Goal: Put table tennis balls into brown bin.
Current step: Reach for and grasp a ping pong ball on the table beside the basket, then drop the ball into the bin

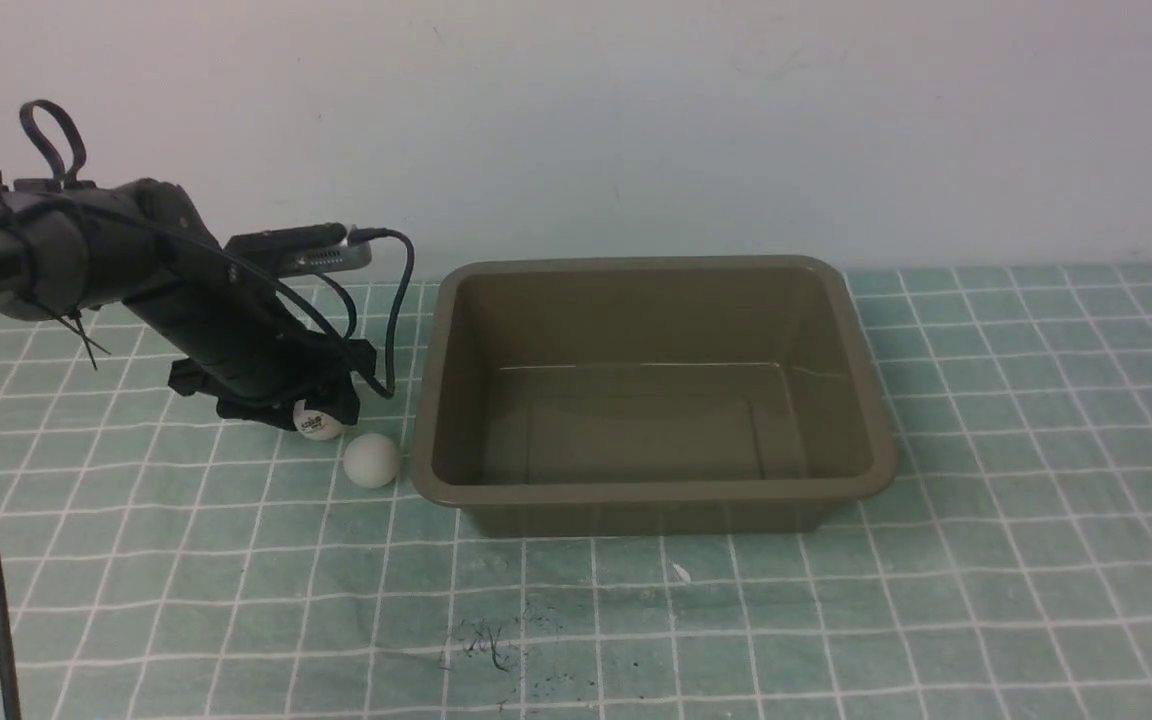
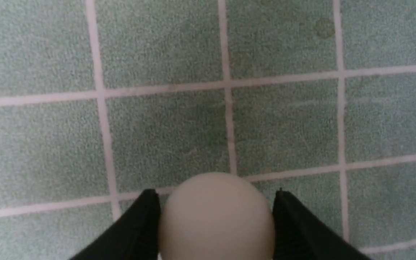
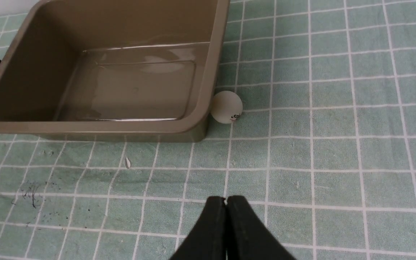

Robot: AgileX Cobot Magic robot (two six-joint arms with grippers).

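The brown bin [image 1: 652,491] stands mid-table with nothing inside it. My left gripper [image 1: 317,412] is low over the cloth, just left of the bin. Its black fingers [image 2: 141,224] press both sides of a table tennis ball [image 2: 217,216], which shows a dark logo in the front view. A second, plain white ball [image 1: 371,460] lies loose beside it, between the gripper and the bin. A third ball [image 3: 226,107], with a small logo, rests against the bin's [image 3: 85,126] outer right wall and does not show in the front view. My right gripper [image 3: 226,200] is shut and empty, nearer than that ball.
A green checked cloth [image 1: 1036,500] covers the table, and a pale wall rises behind it. Dark scuff marks [image 1: 486,640] and a small white fleck [image 1: 680,572] lie in front of the bin. Black cables [image 1: 398,300] hang off the left arm.
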